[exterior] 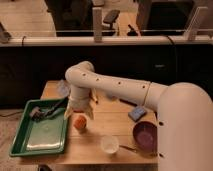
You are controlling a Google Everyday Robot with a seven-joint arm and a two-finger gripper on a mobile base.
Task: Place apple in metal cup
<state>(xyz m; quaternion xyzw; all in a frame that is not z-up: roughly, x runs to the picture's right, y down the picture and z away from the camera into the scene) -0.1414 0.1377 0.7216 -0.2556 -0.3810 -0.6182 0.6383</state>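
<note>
The apple [79, 122] is a small orange-red ball on the wooden table [112, 125], just right of the green tray. My gripper [80, 111] hangs from the white arm directly above the apple, well clear of its top. The metal cup does not show clearly; it may be hidden behind the gripper or under the apple.
A green tray [30, 145] with dark utensils [47, 112] lies at the left. A whitish cup [109, 144] stands near the front edge. A purple bowl [146, 136] and a blue sponge [137, 113] are at the right. A dark wall rises behind the table.
</note>
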